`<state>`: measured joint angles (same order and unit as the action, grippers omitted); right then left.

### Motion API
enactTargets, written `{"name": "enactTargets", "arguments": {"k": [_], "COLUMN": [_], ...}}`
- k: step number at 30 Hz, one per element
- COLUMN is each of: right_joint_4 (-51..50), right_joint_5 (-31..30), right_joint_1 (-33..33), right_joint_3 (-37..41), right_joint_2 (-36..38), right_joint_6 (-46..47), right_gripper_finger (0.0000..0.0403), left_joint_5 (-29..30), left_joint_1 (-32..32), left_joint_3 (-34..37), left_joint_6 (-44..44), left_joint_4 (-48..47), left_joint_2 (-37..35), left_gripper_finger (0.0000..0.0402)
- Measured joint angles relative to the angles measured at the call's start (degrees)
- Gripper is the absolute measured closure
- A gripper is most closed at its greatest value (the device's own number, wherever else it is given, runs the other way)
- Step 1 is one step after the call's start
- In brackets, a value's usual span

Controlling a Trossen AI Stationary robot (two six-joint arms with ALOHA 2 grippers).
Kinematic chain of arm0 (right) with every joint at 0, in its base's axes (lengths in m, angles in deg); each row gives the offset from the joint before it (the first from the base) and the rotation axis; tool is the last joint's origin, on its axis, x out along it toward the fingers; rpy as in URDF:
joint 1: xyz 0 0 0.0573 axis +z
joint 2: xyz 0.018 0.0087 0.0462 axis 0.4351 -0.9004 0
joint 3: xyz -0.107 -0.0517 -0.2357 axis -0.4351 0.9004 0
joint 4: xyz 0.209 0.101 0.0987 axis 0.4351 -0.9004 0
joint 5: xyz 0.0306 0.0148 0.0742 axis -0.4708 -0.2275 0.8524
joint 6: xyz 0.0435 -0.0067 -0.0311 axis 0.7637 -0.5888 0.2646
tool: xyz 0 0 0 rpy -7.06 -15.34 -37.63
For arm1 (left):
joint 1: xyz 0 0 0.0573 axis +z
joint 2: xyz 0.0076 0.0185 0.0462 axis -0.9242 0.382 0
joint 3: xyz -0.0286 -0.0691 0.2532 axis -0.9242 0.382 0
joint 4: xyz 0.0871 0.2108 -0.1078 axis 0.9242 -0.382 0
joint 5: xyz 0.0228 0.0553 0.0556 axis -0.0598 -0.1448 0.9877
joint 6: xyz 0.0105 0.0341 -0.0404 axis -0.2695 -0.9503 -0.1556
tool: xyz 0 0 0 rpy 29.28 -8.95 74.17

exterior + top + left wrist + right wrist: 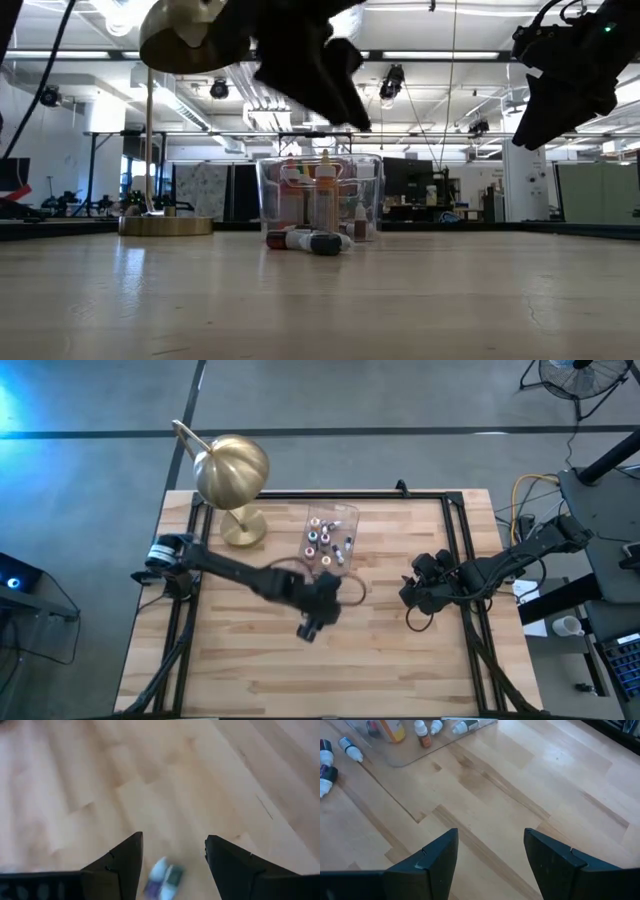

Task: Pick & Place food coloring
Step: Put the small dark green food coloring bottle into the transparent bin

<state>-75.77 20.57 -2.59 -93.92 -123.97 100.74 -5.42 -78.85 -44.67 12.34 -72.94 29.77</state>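
Several small food coloring bottles (322, 540) stand inside a clear tub (346, 518) at the table's far middle. Two or three more bottles (305, 240) lie on their sides on the wood just in front of the tub (372, 190). My left gripper (310, 626) hangs open above the table's middle, nearer than the tub. In its wrist view a blurred white and green bottle (162, 880) shows low between the open fingers (172, 840); whether it lies on the wood I cannot tell. My right gripper (412, 606) waits open at the right, nothing between its fingers (490, 837).
A big brass dome lamp (232, 472) stands at the far left corner on its round base (165, 225). A black frame (455, 510) borders the tabletop. Bare wood stretches across the near half of the table (300, 680).
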Motion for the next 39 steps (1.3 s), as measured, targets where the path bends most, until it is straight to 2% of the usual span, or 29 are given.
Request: {"name": "enactTargets", "arguments": {"k": [3,9,18,27,31,36,39], "right_joint_4": [0.0,0.0,0.09,0.1,0.1,0.15,0.19], "right_joint_5": [0.04,0.18,0.32,0.48,0.46,0.46,0.46], "right_joint_1": [0.0,0.02,0.02,0.02,0.02,0.02,0.02], "right_joint_3": [0.0,0.0,0.0,0.0,0.05,0.09,0.09], "right_joint_2": [0.0,0.0,0.0,0.0,-0.02,0.0,0.0], "right_joint_6": [0.03,0.07,1.75,3.82,3.75,3.69,3.67], "right_gripper_finger": [0.0184,0.0184,0.0184,0.0184,0.0184,0.0184,0.0184], "left_joint_5": [-0.2,0.02,0.41,-0.13,-0.15,-0.14,1.22], "left_joint_1": [-1.93,-1.43,2.0,4.11,4.1,3.84,3.46], "left_joint_3": [7.33,12.69,13.05,12.32,12.23,11.32,7.42], "left_joint_6": [-1.64,-0.37,1.76,5.97,6.26,6.06,6.25], "left_joint_4": [9.12,11.12,13.32,12.96,12.35,10.88,5.59], "left_joint_2": [1.01,2.16,6.13,7.24,7.44,7.48,7.41], "left_gripper_finger": [0.0214,0.0214,0.0214,0.0218,0.0251,0.0326,0.0367]}}
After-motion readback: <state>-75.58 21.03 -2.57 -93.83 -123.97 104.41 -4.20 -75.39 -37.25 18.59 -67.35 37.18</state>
